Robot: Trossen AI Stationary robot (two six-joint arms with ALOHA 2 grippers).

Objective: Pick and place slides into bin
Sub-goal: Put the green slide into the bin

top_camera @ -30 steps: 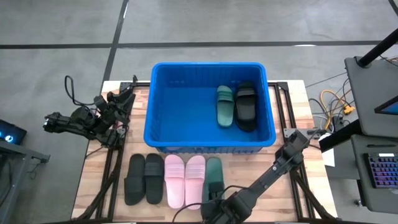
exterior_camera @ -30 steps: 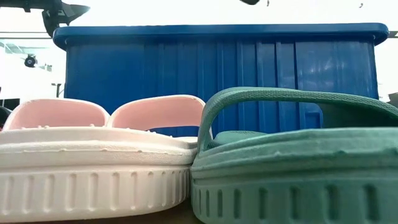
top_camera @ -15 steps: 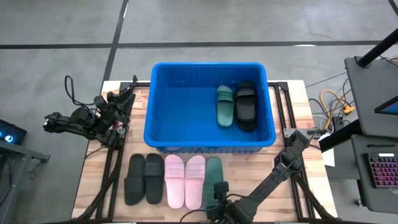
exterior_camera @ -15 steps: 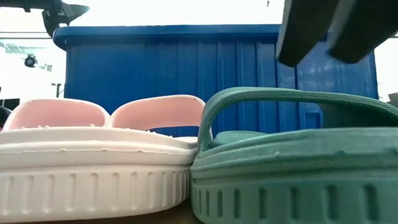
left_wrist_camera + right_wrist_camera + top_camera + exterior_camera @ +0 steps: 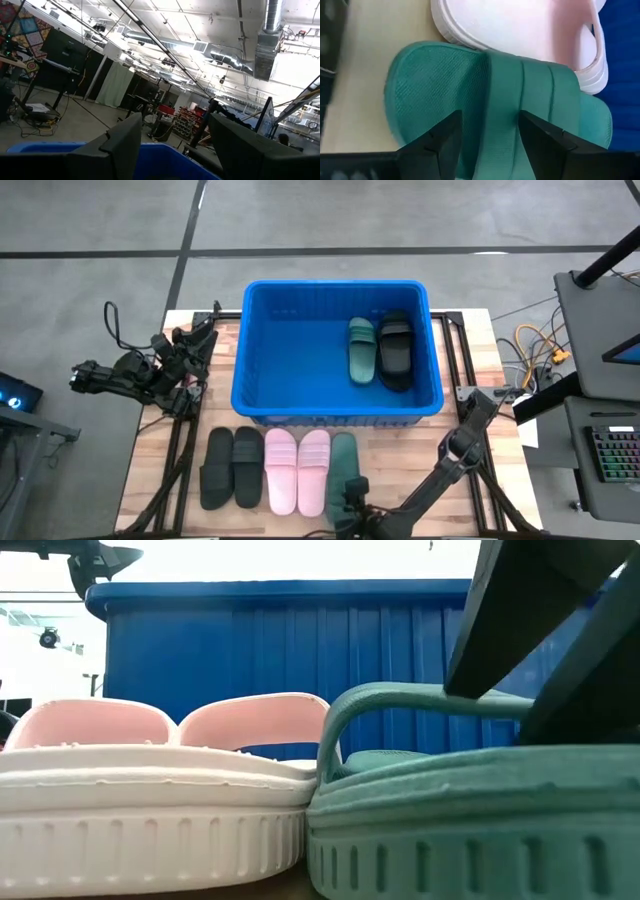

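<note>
The blue bin [image 5: 338,395] stands in the middle of the table and holds one green slide [image 5: 361,350] and one black slide [image 5: 396,350], both lying on its floor. At the table's near edge, soles down in a row, lie a black pair [image 5: 232,468], a pink pair [image 5: 298,470] and the other green slide [image 5: 344,462]. My right gripper [image 5: 490,145] is open, low over that green slide. One finger [image 5: 442,142] is over the footbed on the heel side. The other finger [image 5: 545,142] is over the ribbed strap [image 5: 530,90]. My left gripper [image 5: 175,145] is open and empty at the table's left side. My right gripper comes at the green slide from above, its fingers set along the slide's length. In the low view the farther finger [image 5: 520,610] ends at the top of the strap [image 5: 400,695]. I cannot tell whether it touches. The slide lies flat on the table.
The bin's near wall [image 5: 335,418] stands just beyond the row of slides. The pink slide [image 5: 520,30] lies right against the green one. The left arm [image 5: 140,372] rests beside the bin's left wall. Bare wood [image 5: 420,460] shows to the right of the green slide.
My right gripper has gone down from above the near edge onto the green slide on the table, and its fingers have come into the low view. The slides have not moved.
</note>
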